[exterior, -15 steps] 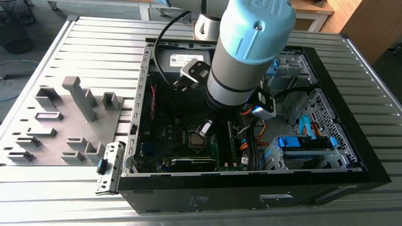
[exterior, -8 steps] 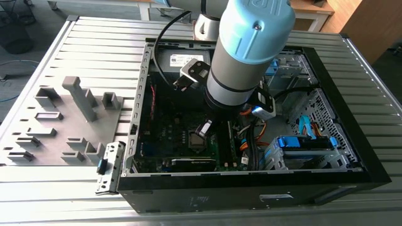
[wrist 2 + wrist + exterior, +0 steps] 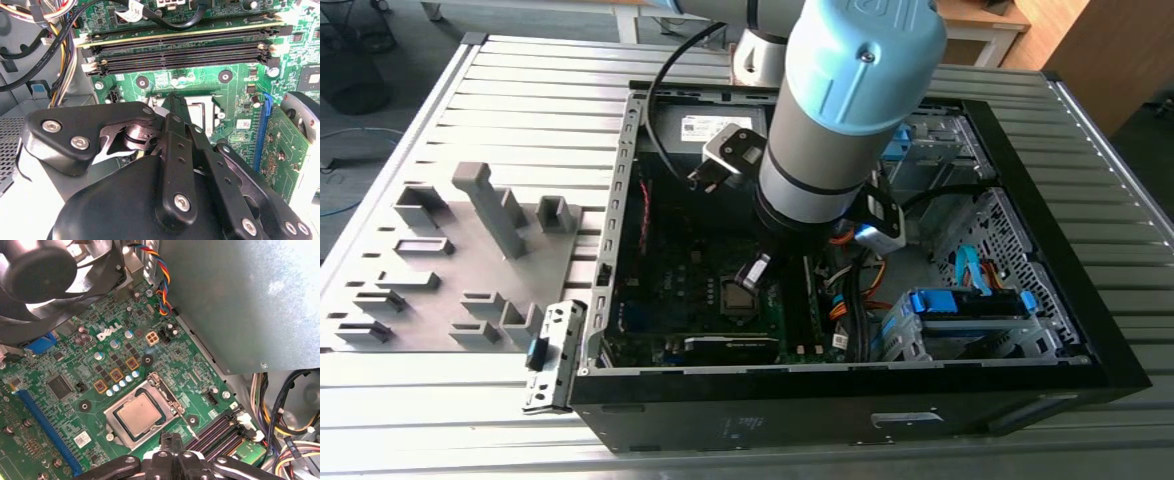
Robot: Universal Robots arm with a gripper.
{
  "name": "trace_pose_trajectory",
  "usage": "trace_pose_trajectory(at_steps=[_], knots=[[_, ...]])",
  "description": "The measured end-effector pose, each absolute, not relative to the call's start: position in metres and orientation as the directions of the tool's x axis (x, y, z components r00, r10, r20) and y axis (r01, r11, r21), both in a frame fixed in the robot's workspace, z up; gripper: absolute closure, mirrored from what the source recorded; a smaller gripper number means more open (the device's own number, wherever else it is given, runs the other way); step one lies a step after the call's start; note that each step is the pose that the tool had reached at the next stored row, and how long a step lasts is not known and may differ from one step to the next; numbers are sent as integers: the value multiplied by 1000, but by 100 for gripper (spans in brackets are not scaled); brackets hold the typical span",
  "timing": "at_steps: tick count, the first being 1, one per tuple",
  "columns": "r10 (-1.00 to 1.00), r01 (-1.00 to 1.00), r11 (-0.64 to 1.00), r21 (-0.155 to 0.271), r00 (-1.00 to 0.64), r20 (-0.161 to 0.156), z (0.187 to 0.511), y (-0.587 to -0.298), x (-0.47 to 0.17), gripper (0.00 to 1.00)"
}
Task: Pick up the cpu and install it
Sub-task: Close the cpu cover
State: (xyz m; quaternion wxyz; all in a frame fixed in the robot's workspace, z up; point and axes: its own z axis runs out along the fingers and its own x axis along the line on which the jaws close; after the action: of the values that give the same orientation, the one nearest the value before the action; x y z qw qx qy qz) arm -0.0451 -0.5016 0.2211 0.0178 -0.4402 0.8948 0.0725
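- Silvery-grey and square, the cpu (image 3: 140,413), a thin flat metal-faced chip, lies flat inside the pale metal socket frame (image 3: 172,399) on the green motherboard (image 3: 95,365), in the lower middle of the first wrist view.
- In the exterior view the same chip (image 3: 739,296) shows as a small pale square low in the centre of the open black computer case (image 3: 1067,400), just below the light-blue and grey robot arm (image 3: 834,110).
- Black linkage bars of the gripper (image 3: 171,449) rise from the bottom edge of the first wrist view, their tips just beside the socket's near edge and apart from the chip.
- The jaws are shut together; nothing is seen between them.
- In the second wrist view the gripper (image 3: 176,107) hangs over the socket opening, with the long black memory slots (image 3: 180,52) across the upper part of the frame.
- Judged from how things lie, the placing step looks done or nearly so: the chip appears seated square in its recess, while the frame's retaining lever seems not yet closed over it, though that is hard to confirm.
- Grey plastic fixture blocks (image 3: 480,250) stand on the ribbed metal table (image 3: 400,390) at the left of the exterior view, well apart from the case.
- Any further move calls for a straight, gentle vertical path, since a sideways nudge could skew the chip on its contacts.
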Motion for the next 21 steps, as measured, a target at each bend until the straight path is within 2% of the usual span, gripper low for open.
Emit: trace_pose_trajectory(at_steps=[10, 21], knots=[[-785, -790, 602, 114, -612, -96, 220, -488, -45, 90], [-785, -790, 602, 114, -612, -96, 220, -488, -45, 90]])
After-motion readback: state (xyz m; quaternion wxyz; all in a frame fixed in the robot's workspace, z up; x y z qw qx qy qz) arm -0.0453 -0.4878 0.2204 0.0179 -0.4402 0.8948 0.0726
